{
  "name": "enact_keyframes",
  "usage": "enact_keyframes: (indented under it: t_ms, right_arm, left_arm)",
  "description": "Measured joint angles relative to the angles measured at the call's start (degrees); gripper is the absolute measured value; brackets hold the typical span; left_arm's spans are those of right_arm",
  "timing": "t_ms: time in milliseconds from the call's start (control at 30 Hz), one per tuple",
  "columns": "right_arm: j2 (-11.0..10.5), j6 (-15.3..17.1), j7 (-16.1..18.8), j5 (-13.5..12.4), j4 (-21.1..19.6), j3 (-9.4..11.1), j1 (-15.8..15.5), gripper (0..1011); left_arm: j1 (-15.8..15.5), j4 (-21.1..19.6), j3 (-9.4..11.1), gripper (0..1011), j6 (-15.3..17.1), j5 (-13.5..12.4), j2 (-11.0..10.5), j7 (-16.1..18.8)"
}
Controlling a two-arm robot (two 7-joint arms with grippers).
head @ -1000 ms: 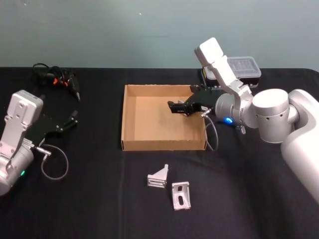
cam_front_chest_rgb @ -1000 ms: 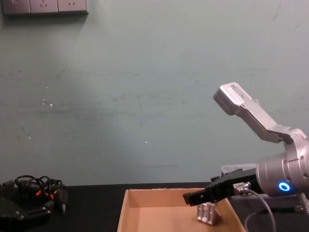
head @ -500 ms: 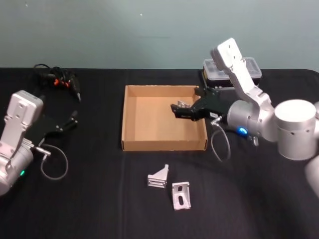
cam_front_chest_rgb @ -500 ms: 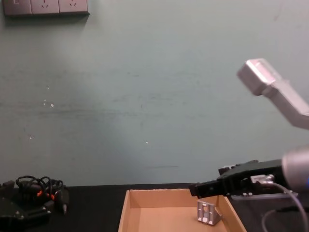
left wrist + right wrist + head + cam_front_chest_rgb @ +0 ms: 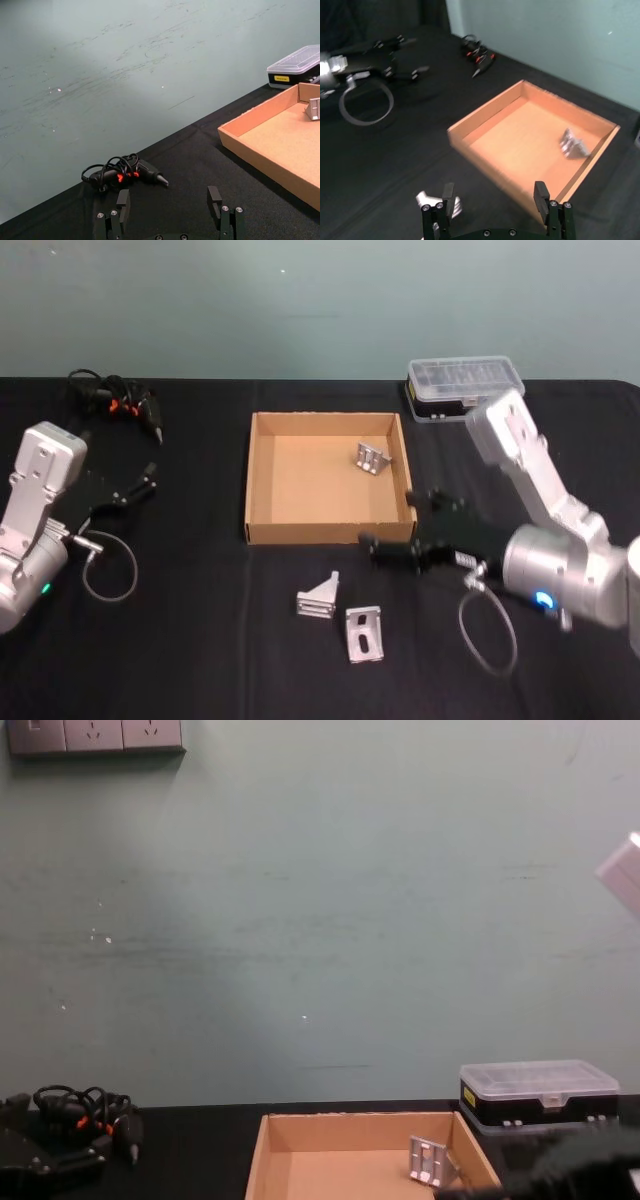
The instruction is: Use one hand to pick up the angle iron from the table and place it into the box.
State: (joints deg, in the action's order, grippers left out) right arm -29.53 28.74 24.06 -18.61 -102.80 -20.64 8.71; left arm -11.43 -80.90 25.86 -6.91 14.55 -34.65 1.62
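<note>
The tan box sits mid-table with one silver angle iron lying in its far right corner. Two more angle irons rest on the black table in front of the box. My right gripper hovers just outside the box's front right corner, open and empty. In the right wrist view its fingers stand apart around, with the box, its angle iron and a table piece ahead. My left gripper is parked at the left, open.
A black case with a clear lid stands behind the box at the right. A bundle of black cable with red bits lies at the far left. The left wrist view shows the box wall off to one side.
My right gripper has drawn back out of the box and come forward and up a little, above the table in front of it. The angle iron in the box has stayed put.
</note>
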Motion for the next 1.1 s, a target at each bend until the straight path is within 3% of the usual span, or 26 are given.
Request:
enact_keyframes:
  t_ms: [133, 333, 733, 1100]
  right_arm:
    - [-2.1, -0.1, 0.4, -0.8, -2.6, -0.4, -3.1, 1003]
    - [-3.9, 0.5, 1.6, -1.2, -3.0, -2.3, -3.7, 1003]
    - [-5.7, 2.8, 3.7, -1.4, -0.2, -6.5, -0.4, 1003]
    - [-5.0, 2.7, 3.9, -1.6, 2.5, -9.1, 1.7, 1003]
  left_arm:
    - [0.0, 0.0, 0.0, 1011, 0.0, 0.0, 0.0, 0.0]
    - [0.0, 0.0, 0.0, 1011, 0.0, 0.0, 0.0, 0.0]
    - [0.0, 0.0, 0.0, 1011, 0.0, 0.0, 0.0, 0.0]
    - [0.0, 0.0, 0.0, 1011, 0.0, 0.0, 0.0, 0.0]
